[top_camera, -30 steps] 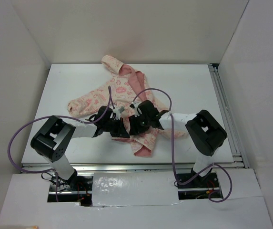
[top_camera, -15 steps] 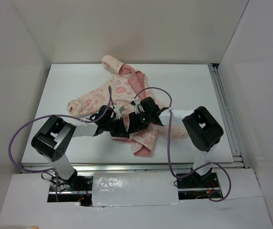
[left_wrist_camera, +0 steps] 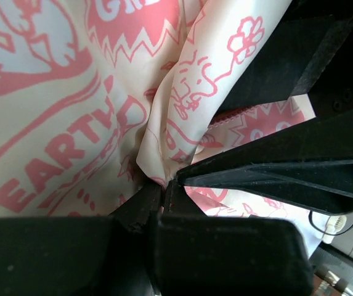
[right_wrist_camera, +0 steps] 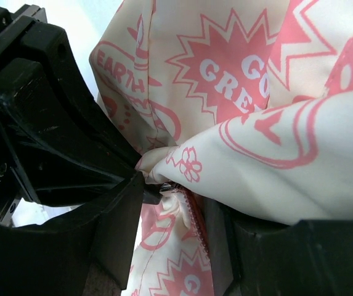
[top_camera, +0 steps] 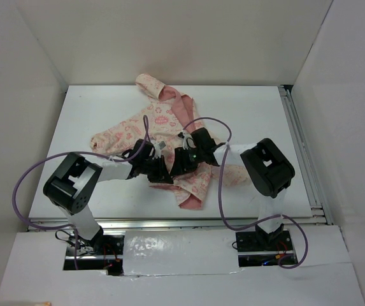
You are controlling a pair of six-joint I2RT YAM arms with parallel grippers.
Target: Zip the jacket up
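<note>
The jacket (top_camera: 160,121), cream with pink print, lies open in the middle of the table with its hood at the far side. My left gripper (top_camera: 161,173) is shut on a fold of its front edge, seen pinched at the tips in the left wrist view (left_wrist_camera: 162,188). My right gripper (top_camera: 181,164) sits right against it from the right. In the right wrist view its jaws (right_wrist_camera: 176,203) stand apart, with jacket fabric (right_wrist_camera: 225,74) and a strip of pink zipper teeth (right_wrist_camera: 193,216) between them. The fabric drapes over its right finger. The zipper pull is not clearly seen.
The white table (top_camera: 265,115) has white walls on three sides and a metal rail (top_camera: 300,146) along its right edge. Purple cables (top_camera: 35,172) loop over both arms. The jacket's left sleeve (top_camera: 109,139) stretches toward the left.
My right arm's elbow has swung left and its gripper has edged a little farther in over the jacket front. My left gripper has stayed almost still on the fabric.
</note>
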